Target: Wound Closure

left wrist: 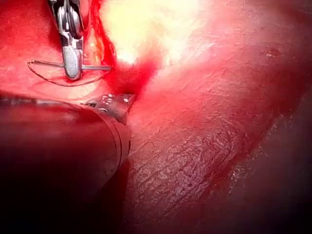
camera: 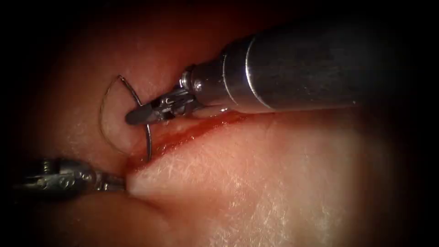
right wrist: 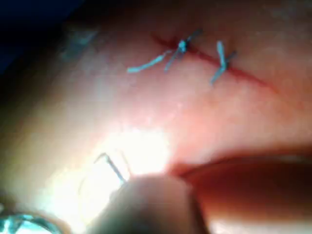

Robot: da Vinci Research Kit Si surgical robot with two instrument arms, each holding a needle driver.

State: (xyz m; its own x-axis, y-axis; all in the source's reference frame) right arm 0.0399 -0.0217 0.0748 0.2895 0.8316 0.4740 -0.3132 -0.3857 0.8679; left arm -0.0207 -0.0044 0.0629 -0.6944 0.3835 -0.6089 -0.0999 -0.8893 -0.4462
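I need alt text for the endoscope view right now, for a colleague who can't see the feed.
The right tool holds the curved needle near mid-curve, its lower end at the red cut in the tissue. Thin thread arcs from the needle's upper end on the cut's left. The left tool grips the tissue edge at the cut's end.

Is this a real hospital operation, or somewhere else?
Likely a practice bench, not a hospital: the tissue is a slab with a cut. The right tool grips a curved needle mid-curve; the left tool grips the tissue.

a dark blue surface [right wrist: 24,14] behind.
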